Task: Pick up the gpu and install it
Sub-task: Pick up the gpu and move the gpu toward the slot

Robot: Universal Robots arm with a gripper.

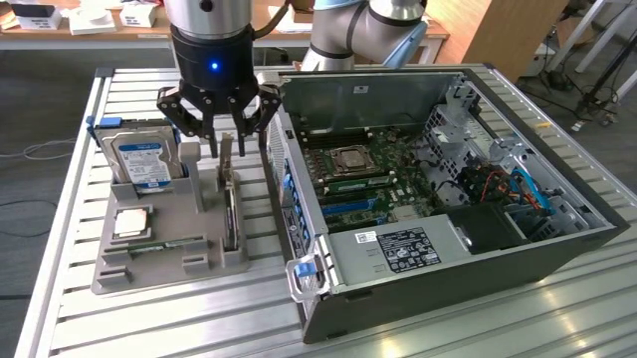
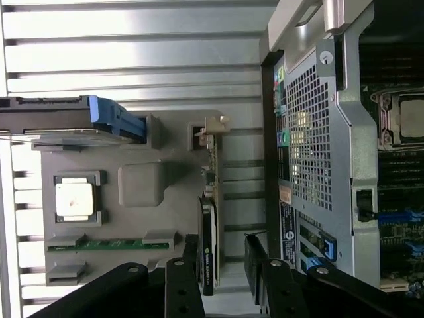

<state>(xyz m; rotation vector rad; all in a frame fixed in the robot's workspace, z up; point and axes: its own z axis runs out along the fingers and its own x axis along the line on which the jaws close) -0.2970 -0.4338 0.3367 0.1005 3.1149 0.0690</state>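
Jaws spread astride gpu (image 1: 233, 212) edge, PC case (image 1: 298, 216) just beside: off-ctr squeeze could tilt card in holder (image 1: 199, 224) or clip case.

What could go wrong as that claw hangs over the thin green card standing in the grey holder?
The open claw flanks the thin green circuit-board card with black cooler; slightly off-centre, it might strike the card's edge. The open black computer case stands close beside, so the lifted card could scrape it.
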